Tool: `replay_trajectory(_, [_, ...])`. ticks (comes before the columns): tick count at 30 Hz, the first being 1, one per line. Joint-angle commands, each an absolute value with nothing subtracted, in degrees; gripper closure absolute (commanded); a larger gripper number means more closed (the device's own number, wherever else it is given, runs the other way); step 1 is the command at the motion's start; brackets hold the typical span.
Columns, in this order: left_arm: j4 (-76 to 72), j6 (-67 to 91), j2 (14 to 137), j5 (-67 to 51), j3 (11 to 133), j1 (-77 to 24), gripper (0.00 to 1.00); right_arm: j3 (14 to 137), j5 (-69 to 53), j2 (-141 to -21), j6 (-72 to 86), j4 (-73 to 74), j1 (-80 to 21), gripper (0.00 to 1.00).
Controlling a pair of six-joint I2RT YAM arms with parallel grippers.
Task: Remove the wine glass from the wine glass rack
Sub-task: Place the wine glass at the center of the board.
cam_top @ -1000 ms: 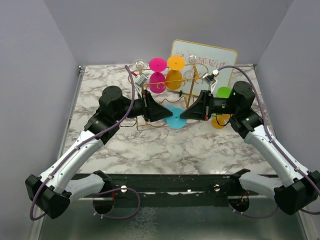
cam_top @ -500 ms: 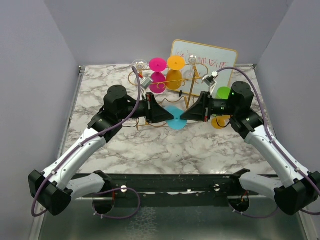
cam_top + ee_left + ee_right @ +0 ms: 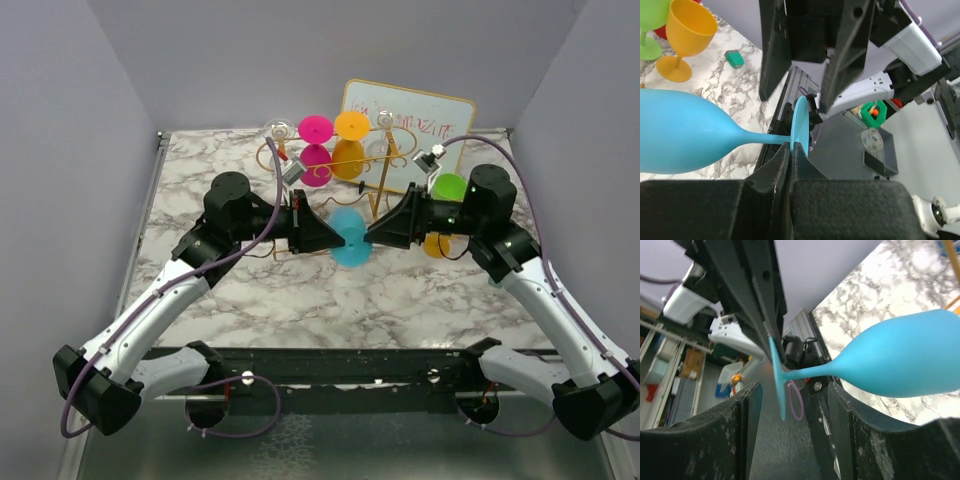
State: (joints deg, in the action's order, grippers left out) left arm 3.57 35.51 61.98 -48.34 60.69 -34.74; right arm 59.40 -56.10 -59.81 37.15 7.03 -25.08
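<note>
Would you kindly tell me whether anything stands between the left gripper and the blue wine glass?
Nothing visible does: the left gripper is shut on the blue wine glass, at the edge of its foot. The right gripper stands open, its fingers on either side of the foot.

A wine glass (image 3: 351, 246) between left gripper (image 3: 338, 240) and right gripper (image 3: 369, 236), rack (image 3: 379, 192) just behind it, whiteboard (image 3: 405, 115) behind the rack.

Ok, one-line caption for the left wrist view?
Left gripper shut on the foot of the blue wine glass, held sideways; open right gripper flanks the same foot.
</note>
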Motion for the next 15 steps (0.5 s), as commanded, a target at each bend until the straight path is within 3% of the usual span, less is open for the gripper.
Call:
replay_trajectory(1, [3.7, 30.8, 57.9, -55.0, 60.0, -35.4, 1.0, 65.1, -44.1, -58.1, 29.6, 21.2, -24.4, 0.39])
replay_trajectory(5, [3.1, 25.4, 55.5, -57.7, 59.3, -37.2, 1.0, 66.7, -42.5, -58.8, 28.9, 24.8, -21.7, 0.39])
replay_trajectory(15, [2.1, 14.6, 55.7, -63.2, 59.0, -43.2, 1.0, 60.0, -53.5, -59.2, 38.3, 10.9, -17.5, 0.39])
